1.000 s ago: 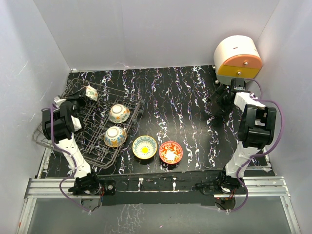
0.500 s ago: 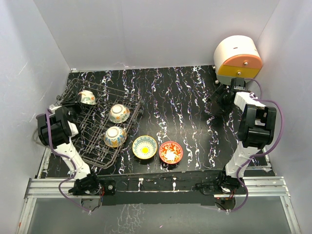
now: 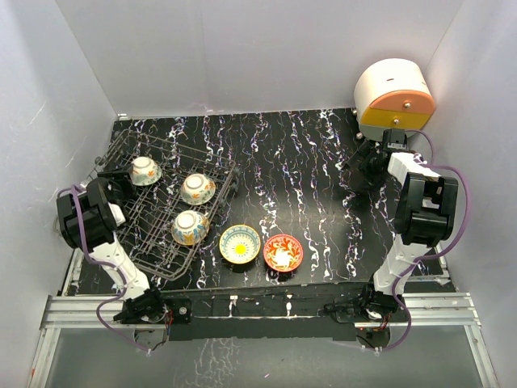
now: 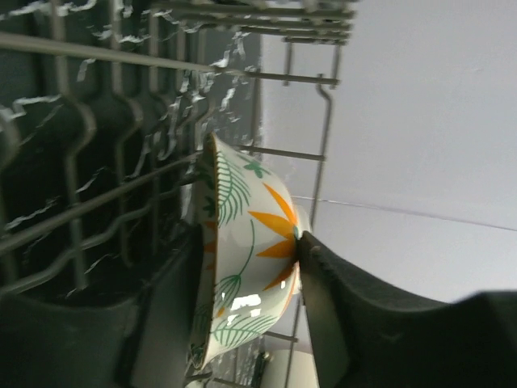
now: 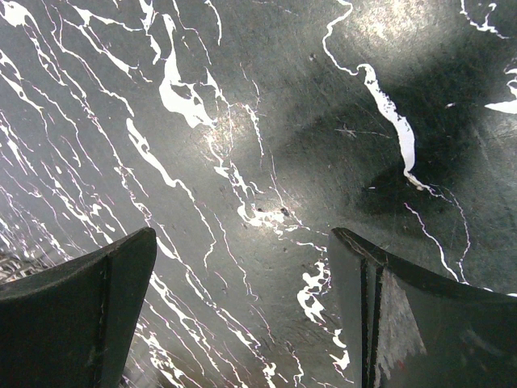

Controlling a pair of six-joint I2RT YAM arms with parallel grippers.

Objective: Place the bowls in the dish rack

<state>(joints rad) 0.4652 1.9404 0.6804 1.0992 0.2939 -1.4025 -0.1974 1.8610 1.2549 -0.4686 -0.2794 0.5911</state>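
The dish rack (image 3: 158, 269) is dark wire and stands at the left of the table. Three bowls rest in it: one at the back left (image 3: 145, 170), one in the middle (image 3: 197, 188), one nearer (image 3: 190, 227). A yellow bowl (image 3: 240, 244) and a red-orange bowl (image 3: 283, 252) sit upright on the table beside the rack. My left gripper (image 3: 121, 175) is open at the back-left bowl (image 4: 242, 242), which sits upside down between the fingers. The right-hand finger (image 4: 323, 307) touches its foot. My right gripper (image 5: 242, 267) hangs open over bare table at the far right (image 3: 361, 166).
A round white and orange appliance (image 3: 394, 97) stands at the back right corner. White walls close in the black marbled table (image 3: 307, 186) on three sides. The rack's wires (image 4: 81, 202) crowd the left wrist view.
The left gripper brought a bowl toward the front of the table and down onto the rack's back-left tines, then spread its fingers. The left arm's elbow swung out to the left. The right arm stayed still.
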